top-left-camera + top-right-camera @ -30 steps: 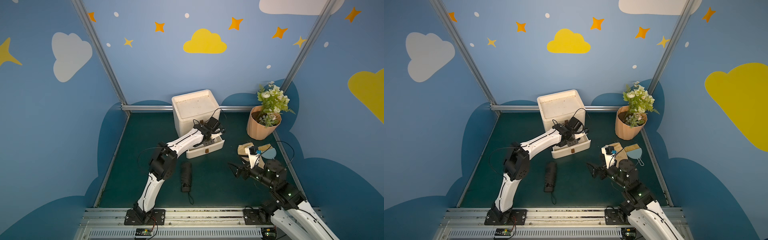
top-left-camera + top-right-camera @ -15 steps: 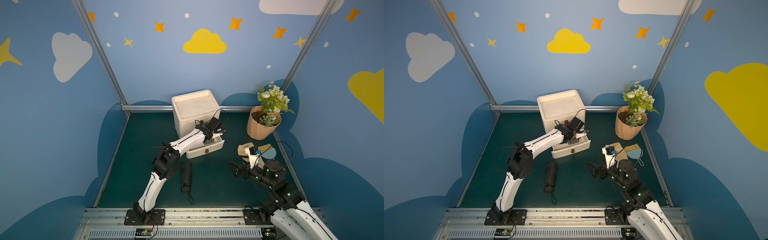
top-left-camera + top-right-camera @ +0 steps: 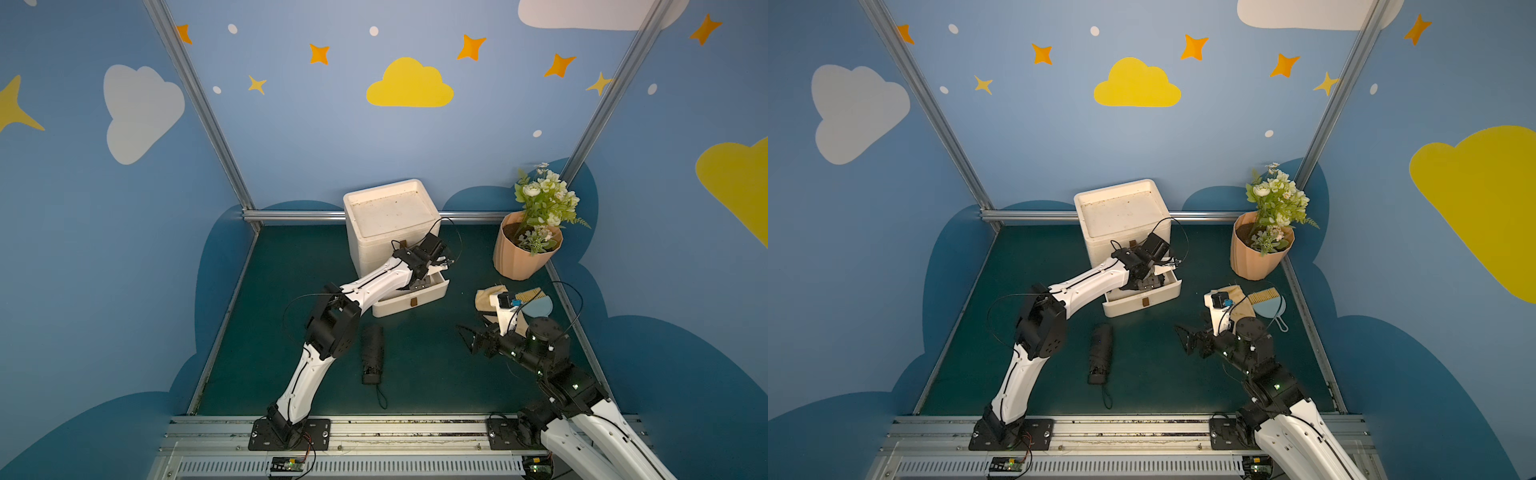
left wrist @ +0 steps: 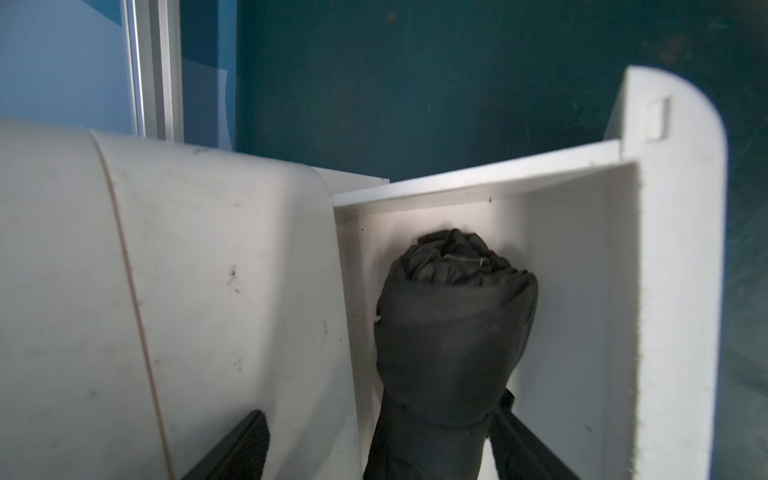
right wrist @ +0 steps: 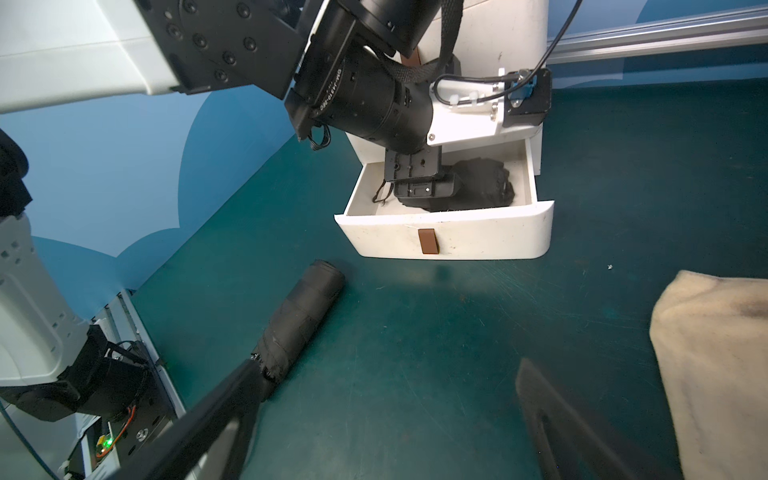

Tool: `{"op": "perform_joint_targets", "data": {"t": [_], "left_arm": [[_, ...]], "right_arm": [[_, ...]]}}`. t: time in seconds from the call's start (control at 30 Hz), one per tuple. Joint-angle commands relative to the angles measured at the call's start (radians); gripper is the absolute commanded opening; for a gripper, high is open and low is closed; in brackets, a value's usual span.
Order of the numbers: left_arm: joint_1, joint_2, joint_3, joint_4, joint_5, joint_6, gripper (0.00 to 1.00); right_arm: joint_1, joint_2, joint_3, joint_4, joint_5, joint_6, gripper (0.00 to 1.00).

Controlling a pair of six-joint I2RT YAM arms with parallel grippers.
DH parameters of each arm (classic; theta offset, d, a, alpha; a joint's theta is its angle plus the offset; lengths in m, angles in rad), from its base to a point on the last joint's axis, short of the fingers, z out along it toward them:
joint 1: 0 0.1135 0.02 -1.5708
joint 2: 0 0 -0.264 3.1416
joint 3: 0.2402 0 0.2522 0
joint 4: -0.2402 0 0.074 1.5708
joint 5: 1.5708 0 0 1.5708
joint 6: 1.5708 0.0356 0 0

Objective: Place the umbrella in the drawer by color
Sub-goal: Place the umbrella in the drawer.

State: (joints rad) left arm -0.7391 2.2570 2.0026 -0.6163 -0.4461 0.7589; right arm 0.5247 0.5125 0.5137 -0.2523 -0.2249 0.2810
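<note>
Cabinet [image 3: 386, 216] with its bottom drawer [image 5: 478, 239] pulled out: one black umbrella [image 4: 453, 324] lies inside, the left gripper [image 4: 380, 415] released, jaws spread either side of it. A second black umbrella [image 3: 372, 351] lies on the mat [image 3: 415, 374] before the drawer, seemingly still to be placed. The right gripper [image 3: 467, 338] hovers nearby, spread and empty.

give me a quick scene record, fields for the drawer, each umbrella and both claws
drawer: lowest in the white cabinet, pulled open
first umbrella: black, folded, lying inside the drawer
second umbrella: black, folded, on the green mat in front of the drawer
left claw: open, down in the drawer, straddling the first umbrella
right claw: open, empty, over the mat
</note>
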Motion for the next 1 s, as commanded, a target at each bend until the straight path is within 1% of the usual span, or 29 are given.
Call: {"op": "perform_joint_targets", "data": {"t": [0.0,0.13,0.23,0.43,0.63,0.83,0.97], "left_arm": [[0.009,0.019,0.033,0.034,-0.023,0.009,0.91],[0.01,0.027,0.046,0.04,-0.033,0.008,0.91],[0.01,0.014,0.052,0.026,-0.008,-0.012,0.91],[0.01,-0.083,0.053,-0.016,0.058,-0.088,0.91],[0.009,-0.241,0.021,-0.054,0.078,-0.207,0.91],[0.02,-0.48,-0.152,-0.009,0.088,-0.362,0.97],[0.047,-0.664,-0.29,-0.002,0.105,-0.533,0.99]], "right_arm": [[-0.006,0.003,-0.008,0.014,-0.008,0.011,0.98],[-0.009,0.003,-0.014,0.019,-0.01,0.021,0.98],[-0.012,0.0,-0.012,0.018,-0.013,0.022,0.98],[-0.025,0.017,0.004,0.004,-0.044,0.034,0.98],[-0.038,0.066,0.033,-0.003,-0.087,0.053,0.98],[-0.046,0.13,0.049,0.019,-0.136,0.09,0.98],[-0.046,0.187,0.038,0.087,-0.177,0.145,0.97]]}}
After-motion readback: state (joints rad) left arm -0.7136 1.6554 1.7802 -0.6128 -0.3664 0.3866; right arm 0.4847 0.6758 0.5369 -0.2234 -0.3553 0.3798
